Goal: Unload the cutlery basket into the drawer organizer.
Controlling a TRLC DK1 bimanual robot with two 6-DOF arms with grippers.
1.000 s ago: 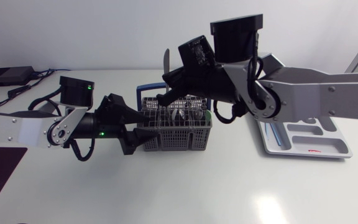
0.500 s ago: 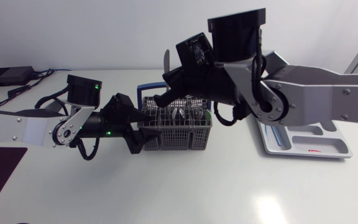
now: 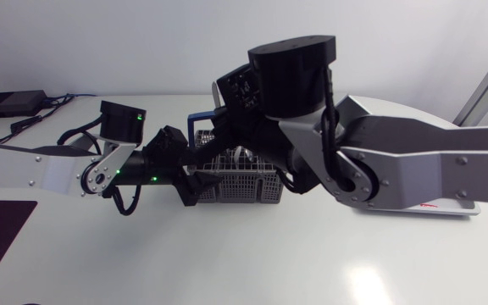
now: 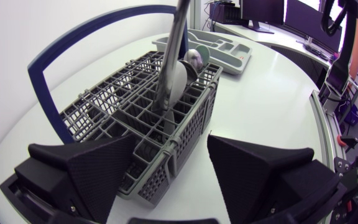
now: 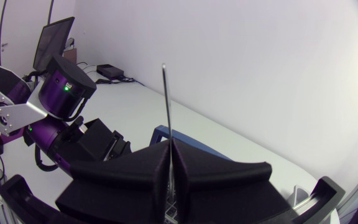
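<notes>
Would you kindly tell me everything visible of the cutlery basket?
The cutlery basket is grey plastic lattice, split into small compartments, with a blue hoop handle upright over it. It stands on the white table, short of the drawer organizer. Spoons stand in its far end. Its near corner lies between the left gripper's open fingers; the right gripper holds a knife rising from it.

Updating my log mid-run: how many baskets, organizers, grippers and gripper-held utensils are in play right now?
cutlery basket: 1
drawer organizer: 1
grippers: 2, the left gripper and the right gripper
metal utensil held in the right gripper: 1
Total: 5
</notes>
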